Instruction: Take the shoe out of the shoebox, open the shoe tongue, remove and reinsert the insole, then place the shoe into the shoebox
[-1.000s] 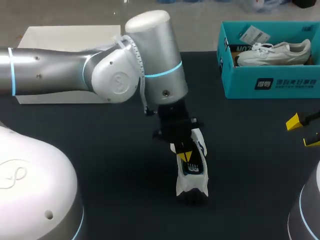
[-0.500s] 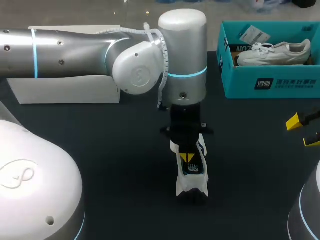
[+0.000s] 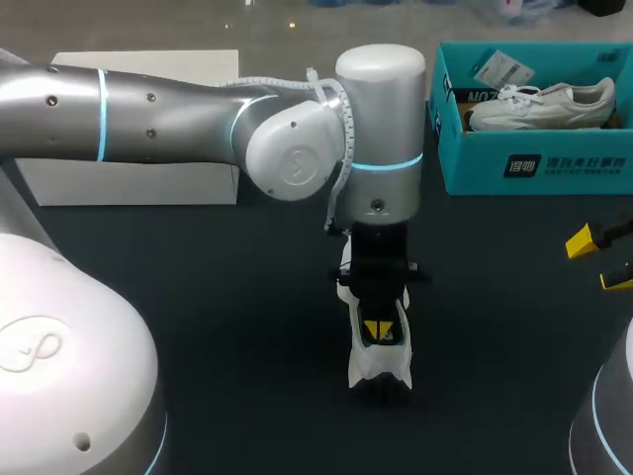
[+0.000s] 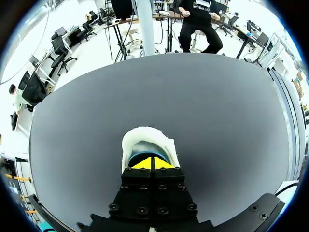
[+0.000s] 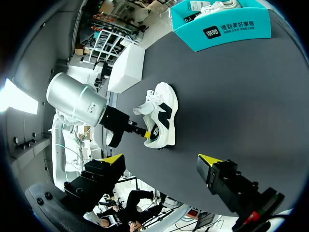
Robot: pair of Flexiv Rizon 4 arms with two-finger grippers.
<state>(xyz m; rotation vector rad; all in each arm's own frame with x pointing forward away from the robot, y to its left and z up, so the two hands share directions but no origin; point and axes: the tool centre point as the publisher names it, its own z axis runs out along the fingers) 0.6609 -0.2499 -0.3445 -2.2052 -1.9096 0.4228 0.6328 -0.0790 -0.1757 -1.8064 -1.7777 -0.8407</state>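
Observation:
A white shoe (image 3: 380, 367) with dark side panels lies on the dark table, heel toward the front edge. My left gripper (image 3: 377, 331) points straight down with its yellow tips pressed together inside the shoe's opening. From the left wrist, the left gripper (image 4: 153, 163) is shut just inside the white heel collar (image 4: 145, 137); whether anything thin is pinched is hidden. The right wrist view shows the shoe (image 5: 163, 116) ahead of my right gripper (image 5: 159, 159), which stands wide open and empty. The right gripper (image 3: 598, 262) hangs near the table's right edge.
The teal shoebox (image 3: 539, 163) stands at the back right with a second white shoe (image 3: 542, 104) inside. It also shows as the shoebox (image 5: 227, 26) far ahead of the right gripper. A white box (image 3: 129, 183) sits at the back left, behind my left arm.
My left arm swung right and its wrist came upright. Its shut tips moved toward the heel and down into the shoe's opening. The right gripper stayed still.

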